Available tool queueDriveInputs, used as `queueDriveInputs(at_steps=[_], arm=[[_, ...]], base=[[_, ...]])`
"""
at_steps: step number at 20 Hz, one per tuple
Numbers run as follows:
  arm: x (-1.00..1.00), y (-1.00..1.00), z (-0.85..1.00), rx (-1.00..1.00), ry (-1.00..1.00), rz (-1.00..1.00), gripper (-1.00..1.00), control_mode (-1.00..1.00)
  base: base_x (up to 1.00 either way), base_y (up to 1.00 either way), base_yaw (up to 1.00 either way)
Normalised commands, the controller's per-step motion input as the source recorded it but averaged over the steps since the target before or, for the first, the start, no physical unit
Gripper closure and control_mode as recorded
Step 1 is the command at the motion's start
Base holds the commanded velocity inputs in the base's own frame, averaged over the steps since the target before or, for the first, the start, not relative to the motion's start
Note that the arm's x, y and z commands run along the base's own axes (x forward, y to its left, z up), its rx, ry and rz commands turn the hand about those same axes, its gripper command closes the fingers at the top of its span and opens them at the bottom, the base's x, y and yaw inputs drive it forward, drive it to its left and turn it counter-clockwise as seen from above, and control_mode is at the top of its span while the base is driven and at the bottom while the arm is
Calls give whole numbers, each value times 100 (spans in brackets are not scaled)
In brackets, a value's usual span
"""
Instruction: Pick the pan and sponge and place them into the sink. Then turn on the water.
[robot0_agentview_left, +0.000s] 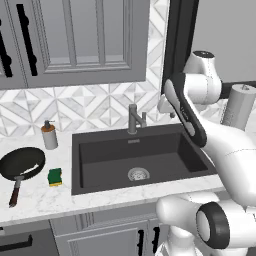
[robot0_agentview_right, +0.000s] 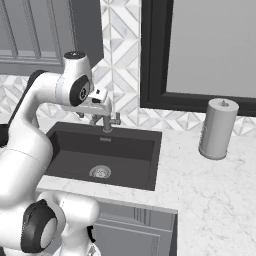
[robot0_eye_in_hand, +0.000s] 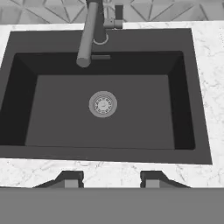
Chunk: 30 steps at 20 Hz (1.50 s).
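White marble counter (robot0_agentview_left: 45, 200), grey cabinets (robot0_agentview_left: 75, 40), patterned backsplash (robot0_agentview_left: 90, 107)

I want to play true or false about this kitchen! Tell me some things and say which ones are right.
1. The pan is in the sink. False: it lies on the counter left of the sink.
2. The sponge sits on the counter between pan and sink. True.
3. Water runs from the faucet. False: none is running, and the basin is dry around the drain.
4. The pincer holds nothing. True: its tips are apart with nothing between them.
5. The paper towel roll lies on its side. False: it stands upright right of the sink.
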Motion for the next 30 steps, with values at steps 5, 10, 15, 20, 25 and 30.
queueDriveInputs(at_steps=[5,10,15,20,25,30], arm=[[-7,53,-10,0,7,1,-100,-100],[-24,100,-28,-2,9,9,-100,-100],[-32,100,-9,-3,5,3,-100,-100],[-23,98,-23,-18,25,0,-100,-100],[-5,27,-22,-10,17,9,-100,-100],[0,90,-40,0,8,1,-100,-100]], base=[[0,0,0],[0,0,0],[0,0,0],[0,0,0],[0,0,0],[0,0,0]])
